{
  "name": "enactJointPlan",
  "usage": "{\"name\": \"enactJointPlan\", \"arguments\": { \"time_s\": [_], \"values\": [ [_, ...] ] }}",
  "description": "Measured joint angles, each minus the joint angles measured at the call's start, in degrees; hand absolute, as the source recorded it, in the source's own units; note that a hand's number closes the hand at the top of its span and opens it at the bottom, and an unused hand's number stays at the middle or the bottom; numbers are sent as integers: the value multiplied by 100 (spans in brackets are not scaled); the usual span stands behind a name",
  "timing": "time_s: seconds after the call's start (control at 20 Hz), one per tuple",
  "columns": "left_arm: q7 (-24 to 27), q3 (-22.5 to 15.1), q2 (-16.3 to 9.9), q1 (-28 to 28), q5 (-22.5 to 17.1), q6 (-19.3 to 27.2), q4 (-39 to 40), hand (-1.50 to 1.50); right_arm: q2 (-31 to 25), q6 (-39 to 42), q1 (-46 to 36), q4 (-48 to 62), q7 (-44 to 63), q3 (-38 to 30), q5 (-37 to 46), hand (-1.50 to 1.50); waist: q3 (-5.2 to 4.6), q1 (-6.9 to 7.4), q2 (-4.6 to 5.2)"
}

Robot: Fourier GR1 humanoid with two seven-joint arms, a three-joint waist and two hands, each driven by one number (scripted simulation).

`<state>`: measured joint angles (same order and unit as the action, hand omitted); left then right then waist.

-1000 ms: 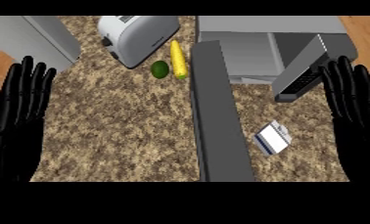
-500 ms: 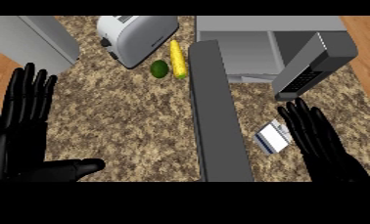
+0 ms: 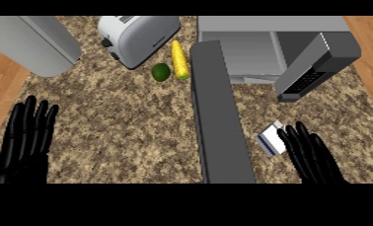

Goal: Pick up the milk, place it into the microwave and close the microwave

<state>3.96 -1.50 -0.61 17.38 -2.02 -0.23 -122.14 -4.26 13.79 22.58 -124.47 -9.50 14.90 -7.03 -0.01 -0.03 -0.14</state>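
Speckled brown counter, yellow corn

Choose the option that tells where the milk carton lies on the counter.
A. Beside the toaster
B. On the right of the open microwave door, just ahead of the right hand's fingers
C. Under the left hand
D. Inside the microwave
B: the milk carton lies on the counter right of the open microwave door, by the right hand, outside the microwave.

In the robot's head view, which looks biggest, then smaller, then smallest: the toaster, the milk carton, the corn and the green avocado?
1. Toaster, clearly the biggest.
2. Corn.
3. Milk carton, partly hidden by the robot hand, so its place against the corn is unsure.
4. Avocado.
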Motion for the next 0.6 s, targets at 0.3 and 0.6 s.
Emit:
{"name": "enactJointPlan", "arguments": {
  "time_s": [0.3, 0.6],
  "values": [
    [265, -163, 4, 612, -53, -120, -286, -150, 178, -443, 185, 238, -541, -20, 726, -150, 0, 12, -2],
    [590, -317, 14, 1110, -18, -156, -393, -150, 312, -947, -94, 860, -926, -227, 1064, -150, 1, 26, 4]
  ]
}}
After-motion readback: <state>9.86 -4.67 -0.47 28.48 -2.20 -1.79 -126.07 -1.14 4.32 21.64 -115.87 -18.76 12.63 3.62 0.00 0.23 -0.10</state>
